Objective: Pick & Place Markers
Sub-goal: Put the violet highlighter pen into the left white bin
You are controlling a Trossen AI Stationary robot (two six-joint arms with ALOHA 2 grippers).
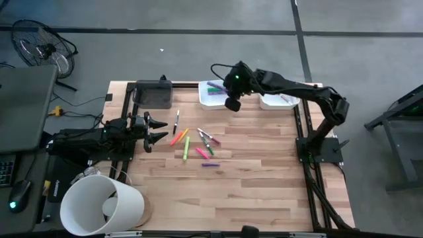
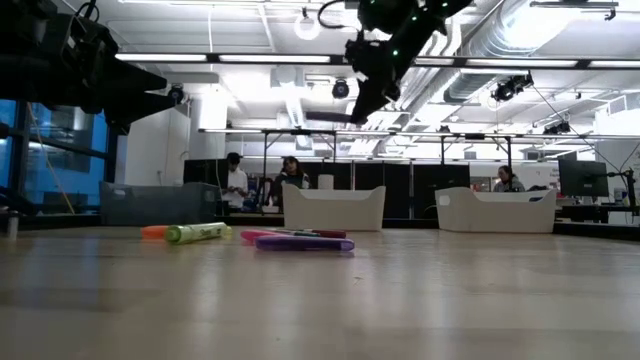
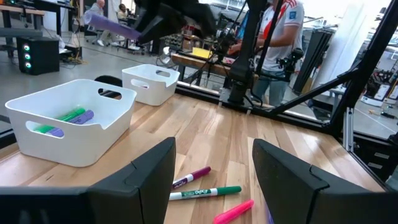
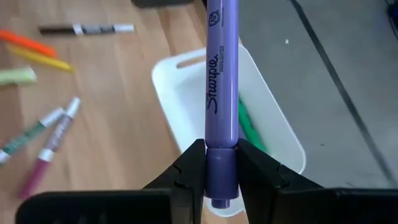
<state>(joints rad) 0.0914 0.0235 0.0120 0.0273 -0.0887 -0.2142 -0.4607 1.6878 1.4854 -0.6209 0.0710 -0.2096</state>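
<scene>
**A:** High view first. Right gripper (image 1: 232,99) hangs over the left white tray (image 1: 213,94) at the table's far edge; a second white tray (image 1: 277,100) sits to its right. Loose markers (image 1: 198,145) lie scattered mid-table. Left gripper (image 1: 157,130) is held up at the table's left side, fingers spread, nothing between them.

**B:** Low view?

**A:** Right gripper (image 2: 372,70) is high above the table. On the wood: a yellow-green marker (image 2: 198,233) and a purple marker (image 2: 303,243) beside it. Both trays stand behind them.

**B:** Left wrist view?

**A:** Left gripper's fingers (image 3: 152,177) stand wide apart. Beyond them lie a green marker (image 3: 205,193) and a pink marker (image 3: 233,211). The near tray (image 3: 74,124) holds green and purple markers.

**B:** Right wrist view?

**A:** Right gripper (image 4: 221,174) pinches a purple Sharpie marker (image 4: 222,87) near one end; the barrel points out over the tray (image 4: 180,93), where a green marker lies.
</scene>
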